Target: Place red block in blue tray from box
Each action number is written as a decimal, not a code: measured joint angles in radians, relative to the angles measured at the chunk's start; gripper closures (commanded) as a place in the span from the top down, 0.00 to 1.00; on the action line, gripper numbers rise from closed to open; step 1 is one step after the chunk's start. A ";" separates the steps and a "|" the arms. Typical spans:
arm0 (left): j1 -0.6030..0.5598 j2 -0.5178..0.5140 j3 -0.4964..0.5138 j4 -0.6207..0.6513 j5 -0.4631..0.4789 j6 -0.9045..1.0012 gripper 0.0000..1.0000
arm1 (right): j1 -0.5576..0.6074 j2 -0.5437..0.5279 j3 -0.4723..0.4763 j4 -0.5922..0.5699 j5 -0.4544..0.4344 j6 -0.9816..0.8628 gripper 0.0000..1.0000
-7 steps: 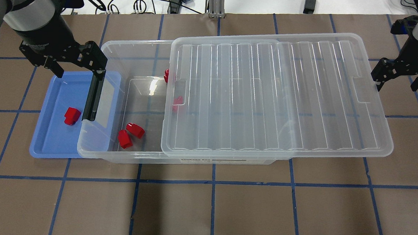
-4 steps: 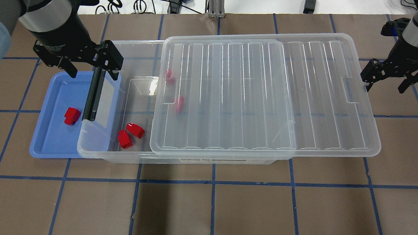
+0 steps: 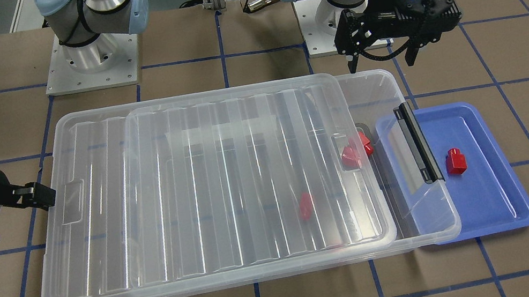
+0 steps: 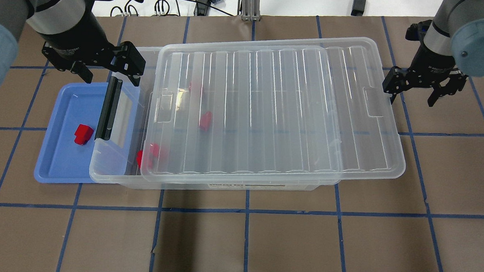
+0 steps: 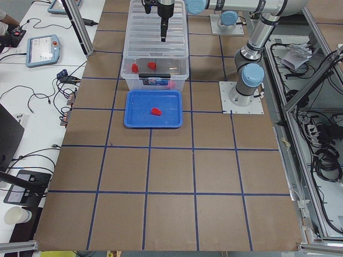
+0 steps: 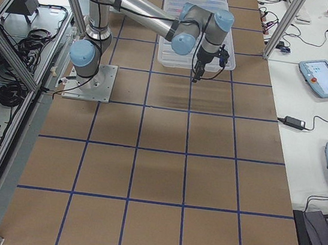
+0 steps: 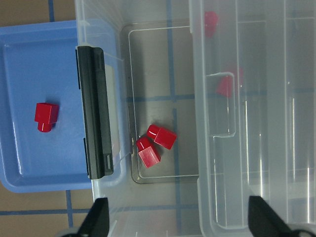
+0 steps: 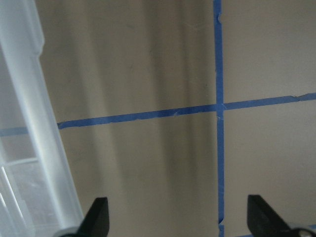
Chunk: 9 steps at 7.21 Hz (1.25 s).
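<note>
One red block lies in the blue tray, also in the left wrist view. The clear box stands right of the tray, its black-latch end overlapping the tray. Its ribbed lid covers most of it. Two more red blocks lie in the uncovered end, and others show through the lid. My left gripper is open and empty above the box's far left corner. My right gripper is open and empty, with one finger at the lid's right edge.
The black latch runs along the box's left short side. Brown table with blue tape lines. Cables and a metal post lie beyond the far edge. The arm bases stand on the near side of the box.
The lid has slid left over the box, now covering most of the opening. My right gripper has moved left with its edge. My left gripper has moved slightly right and farther back.
</note>
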 measured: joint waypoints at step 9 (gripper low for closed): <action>0.002 -0.002 0.013 0.017 -0.015 0.021 1.00 | 0.134 0.000 -0.009 -0.009 0.002 0.091 1.00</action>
